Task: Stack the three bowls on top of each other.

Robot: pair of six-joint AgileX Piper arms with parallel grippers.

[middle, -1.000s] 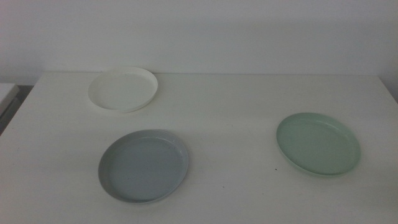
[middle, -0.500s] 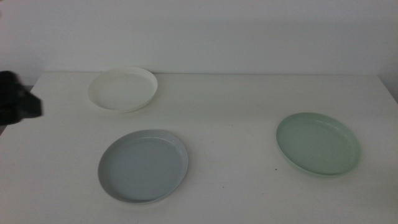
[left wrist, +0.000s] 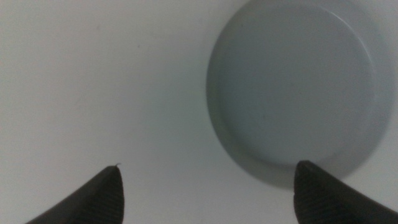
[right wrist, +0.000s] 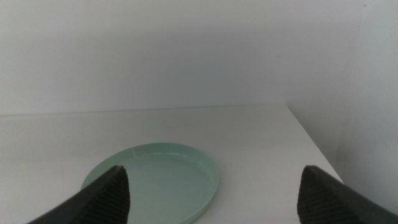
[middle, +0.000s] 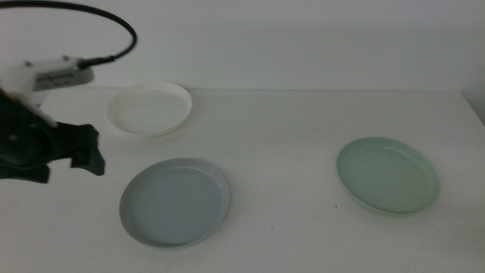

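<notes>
Three bowls, unstacked, well apart on the table [middle: 288, 121].
Left gripper [left wrist: 208, 186], jaws wide, empty, nearest the grey bowl [middle: 175, 202]; right gripper [right wrist: 214, 186] likewise wide, facing the mint bowl [right wrist: 155, 183].

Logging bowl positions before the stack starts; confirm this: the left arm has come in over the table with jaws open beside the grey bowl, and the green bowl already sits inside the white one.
One thing is wrong: the green bowl is not inside the white bowl. The middle view shows it alone on the table's right side, far from the white one at the back left. The rest stands: the left gripper is open beside the grey bowl.
</notes>
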